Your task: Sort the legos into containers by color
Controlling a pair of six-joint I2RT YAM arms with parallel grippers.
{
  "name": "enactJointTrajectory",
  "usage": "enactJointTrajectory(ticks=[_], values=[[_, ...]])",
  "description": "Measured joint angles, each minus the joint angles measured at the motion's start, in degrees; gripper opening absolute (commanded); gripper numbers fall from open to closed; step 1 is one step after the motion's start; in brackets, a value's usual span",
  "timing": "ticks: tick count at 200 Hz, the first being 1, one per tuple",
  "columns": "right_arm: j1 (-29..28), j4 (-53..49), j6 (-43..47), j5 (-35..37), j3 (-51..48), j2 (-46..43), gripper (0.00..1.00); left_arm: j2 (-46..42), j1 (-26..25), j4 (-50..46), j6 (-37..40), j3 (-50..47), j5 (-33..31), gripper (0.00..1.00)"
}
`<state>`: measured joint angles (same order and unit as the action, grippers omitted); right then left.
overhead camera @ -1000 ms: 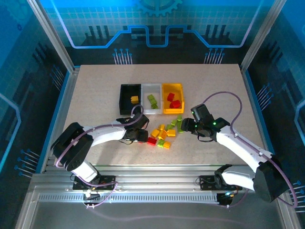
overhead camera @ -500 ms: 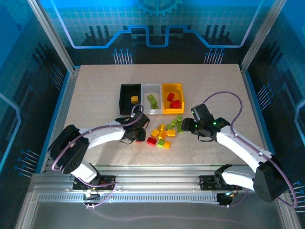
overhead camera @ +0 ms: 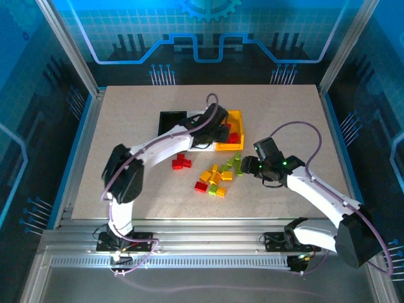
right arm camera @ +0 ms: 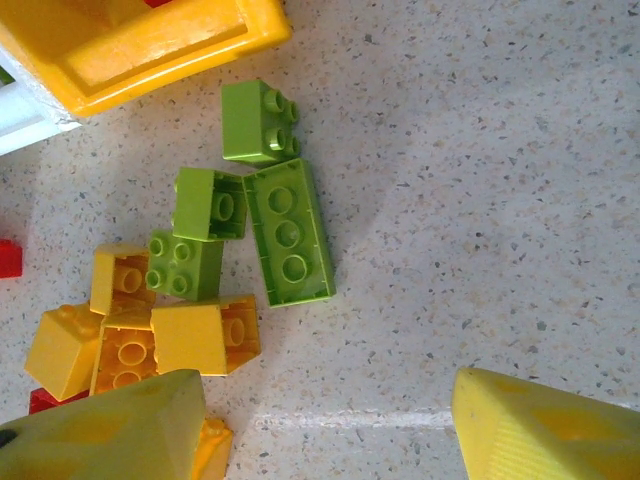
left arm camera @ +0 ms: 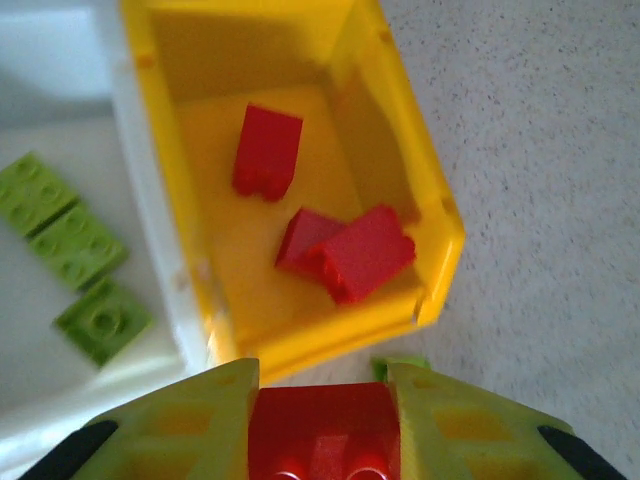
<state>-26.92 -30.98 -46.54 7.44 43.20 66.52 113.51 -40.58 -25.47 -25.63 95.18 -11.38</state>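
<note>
We see the left gripper (overhead camera: 222, 130) up over the yellow bin (overhead camera: 235, 117). In the left wrist view its two fingers are squeezed tight on a red brick (left arm camera: 322, 440), one finger on each side. The brick hangs above the near edge of the yellow bin (left arm camera: 441, 212). Three red bricks (left arm camera: 350, 252) lie inside that bin, two of them touching and one a little apart.

Just beside it sits the white bin (left arm camera: 45, 60), with three green bricks (left arm camera: 78, 245) on its floor. From the top we also see the black bin (overhead camera: 169, 121) on the far side of the white one.

The right gripper (overhead camera: 249, 166) is low over the table (overhead camera: 126, 113), next to the pile of legos (overhead camera: 216, 177). In the right wrist view its fingers (right arm camera: 110, 432) are wide apart and hold nothing. Between and past them lie four green legos (right arm camera: 290, 232) close together, and some yellow legos (right arm camera: 135, 335) touching each other just beside them. A corner of the yellow bin (right arm camera: 130, 45) is near the green ones.

A few red pieces lie together on the table, apart from the pile.
</note>
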Motion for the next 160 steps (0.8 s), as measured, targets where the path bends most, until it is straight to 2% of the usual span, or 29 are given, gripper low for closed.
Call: enactJointTrajectory(ticks=[14,36,60,81,100,107,134,160], values=[[0.17,-0.04,0.00,0.00,-0.13,-0.02,0.68,4.83,0.02,-0.63,0.81,4.85,-0.44,0.27],[0.48,-0.13,0.00,0.00,-0.13,-0.57,0.68,10.75,0.02,-1.79,1.88,11.15,-0.85,0.38],[0.72,-0.35,0.00,0.00,-0.15,-1.73,0.68,14.53,0.02,-3.41,2.12,16.13,-1.05,0.69],[0.81,-0.48,0.00,-0.04,-0.15,-2.25,0.68,15.41,0.02,-4.26,2.05,18.47,-1.01,0.85],[0.85,-0.50,0.00,-0.20,-0.17,-2.27,0.68,15.13,0.02,-4.26,1.84,18.75,-0.98,0.92],[0.85,-0.50,0.02,-0.28,-0.17,-2.25,0.68,14.82,0.02,-4.24,1.70,18.67,-0.81,0.98],[0.85,-0.42,0.04,-0.50,-0.17,-1.55,0.69,9.49,0.02,-3.04,1.31,13.64,0.26,0.99],[0.90,-0.15,0.09,-1.05,-0.17,1.68,0.68,-1.62,-0.04,0.17,-0.04,3.61,2.05,0.99]])
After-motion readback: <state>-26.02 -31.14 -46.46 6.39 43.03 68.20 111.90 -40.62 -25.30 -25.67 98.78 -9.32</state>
